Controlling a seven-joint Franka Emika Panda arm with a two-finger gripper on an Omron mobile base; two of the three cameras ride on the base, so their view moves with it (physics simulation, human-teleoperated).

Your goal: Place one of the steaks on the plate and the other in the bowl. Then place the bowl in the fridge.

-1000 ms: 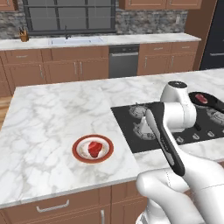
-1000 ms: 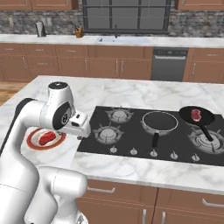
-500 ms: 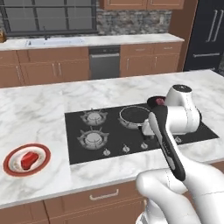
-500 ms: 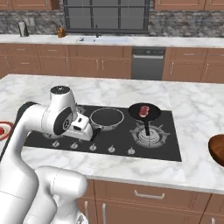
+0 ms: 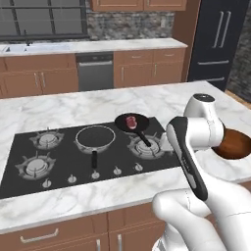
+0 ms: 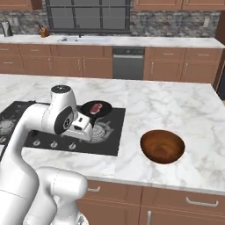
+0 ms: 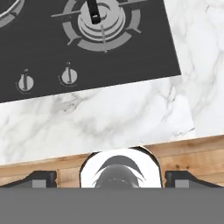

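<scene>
Gripper (image 7: 112,177) open, jaws spread wide, nothing between them; its two dark fingertips (image 7: 40,178) sit apart at the bottom of the hand view, above the marble counter (image 7: 109,118) edge just in front of the cooktop (image 7: 52,52). All places relative to the cooktop: a steak (image 5: 131,121) lies in a small black pan (image 5: 132,122) on the back right burner, pan handle pointing toward the front. A second, empty pan (image 5: 95,138) sits on the middle burner just left of it. Bowl (image 6: 162,146) stands upright on the counter to the right of the cooktop, apart from its edge, empty. In the left base view the bowl is partly hidden behind the arm. Fridge (image 5: 219,44) stands far back right of the cooktop, doors closed. Dishwasher (image 6: 128,63) sits in the cabinet row behind the cooktop.
</scene>
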